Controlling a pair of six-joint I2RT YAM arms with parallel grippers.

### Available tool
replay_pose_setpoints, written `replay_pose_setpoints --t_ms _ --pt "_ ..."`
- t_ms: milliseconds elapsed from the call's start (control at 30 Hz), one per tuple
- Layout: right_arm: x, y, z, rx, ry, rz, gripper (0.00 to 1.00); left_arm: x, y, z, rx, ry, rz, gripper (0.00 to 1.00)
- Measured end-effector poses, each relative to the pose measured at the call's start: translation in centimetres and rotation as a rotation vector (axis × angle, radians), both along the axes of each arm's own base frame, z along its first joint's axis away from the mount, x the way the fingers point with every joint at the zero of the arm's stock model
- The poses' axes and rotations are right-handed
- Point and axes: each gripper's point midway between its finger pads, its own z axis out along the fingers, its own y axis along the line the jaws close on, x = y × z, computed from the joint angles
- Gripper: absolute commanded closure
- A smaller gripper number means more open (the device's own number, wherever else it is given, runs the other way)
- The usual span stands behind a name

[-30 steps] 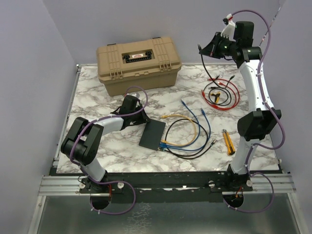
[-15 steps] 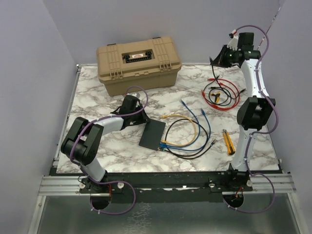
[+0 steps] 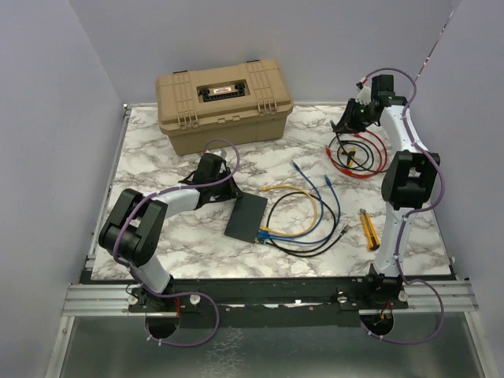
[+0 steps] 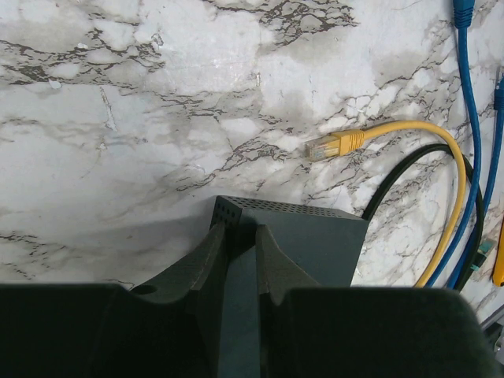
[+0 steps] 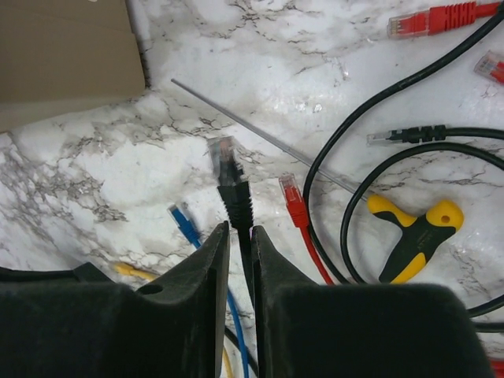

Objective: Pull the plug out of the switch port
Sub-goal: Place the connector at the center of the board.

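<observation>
The thin black switch (image 3: 246, 216) lies flat mid-table. My left gripper (image 3: 227, 191) is shut on its far left edge; in the left wrist view the fingertips (image 4: 221, 234) pinch the switch (image 4: 315, 244) by its perforated corner. My right gripper (image 3: 345, 126) hovers above the table at the far right, shut on a black cable. In the right wrist view the gripper (image 5: 239, 230) holds the cable just behind its black plug (image 5: 226, 169), which hangs free in the air. Blue cable ends (image 3: 265, 234) sit at the switch's near right edge; I cannot tell if they are plugged in.
A tan toolbox (image 3: 224, 102) stands at the back. Coiled red and black cables (image 3: 358, 153) and a yellow-black tool (image 5: 413, 232) lie under my right gripper. Yellow, blue and black cables (image 3: 307, 216) loop right of the switch. A yellow utility knife (image 3: 368, 228) lies near right.
My right arm has folded down and come nearer, lowering the black plug toward the red and black cable pile. The left arm and the switch have not moved.
</observation>
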Motion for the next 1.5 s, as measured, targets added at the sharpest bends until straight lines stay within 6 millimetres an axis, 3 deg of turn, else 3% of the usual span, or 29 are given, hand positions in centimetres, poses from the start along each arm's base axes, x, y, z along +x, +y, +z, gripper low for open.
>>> replay_pose_setpoints --t_ms 133,400,533,867,1033,1267,1500 --pt "0.2 -0.3 0.0 -0.014 -0.005 -0.011 0.64 0.0 0.0 0.0 0.0 0.0 0.0 0.98" --pt "0.4 -1.1 0.0 -0.051 -0.007 -0.049 0.3 0.0 0.0 0.1 -0.002 0.0 0.002 0.94" --pt "-0.9 -1.0 0.4 -0.048 -0.002 -0.062 0.2 0.0 0.0 0.1 -0.002 -0.001 0.003 0.9" --pt "-5.0 1.3 2.5 0.01 -0.035 -0.028 0.16 0.0 0.0 0.3 0.001 0.005 0.003 0.86" --pt "-7.9 3.9 1.0 0.037 0.008 0.033 0.16 -0.1 0.0 0.3 0.004 0.009 0.003 0.85" --pt "-13.4 7.3 -1.7 0.068 0.097 0.127 0.16 -0.2 0.2 0.4 0.009 0.012 0.005 0.83" --pt "-18.5 9.3 -3.6 0.095 0.156 0.197 0.15 -1.1 0.4 0.7 0.017 0.021 0.002 0.8"
